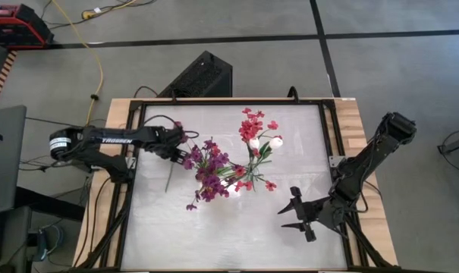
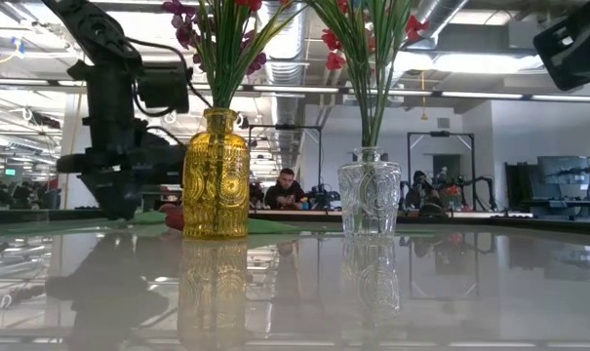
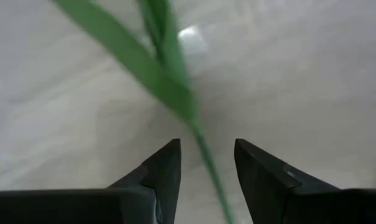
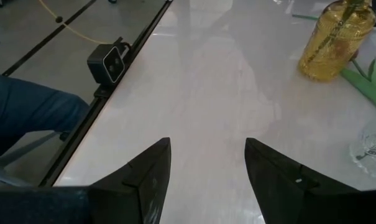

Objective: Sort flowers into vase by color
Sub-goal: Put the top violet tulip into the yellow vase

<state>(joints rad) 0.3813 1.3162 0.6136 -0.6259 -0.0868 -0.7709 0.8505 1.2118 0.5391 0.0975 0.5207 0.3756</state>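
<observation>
A yellow vase (image 1: 211,173) (image 2: 215,175) holds purple blossoms (image 1: 206,163). To its right, a clear glass vase (image 2: 370,195) holds red-pink blossoms (image 1: 253,121) and white buds (image 1: 275,141). One more flower lies flat on the table left of the yellow vase, its thin green stem (image 1: 168,177) pointing toward the near edge. My left gripper (image 1: 185,152) is low over this flower and open. In its wrist view (image 3: 206,144) the fingers stand on either side of the stem (image 3: 203,149), which has a long leaf (image 3: 132,59). My right gripper (image 1: 291,209) (image 4: 207,143) hovers open over the near right table.
The white table top (image 1: 214,235) is bare toward its near edge and between the vases and my right gripper. A small camera (image 4: 110,62) sits on the table's frame. The right wrist view also shows the yellow vase (image 4: 334,40), and people sit in the room beyond (image 2: 287,190).
</observation>
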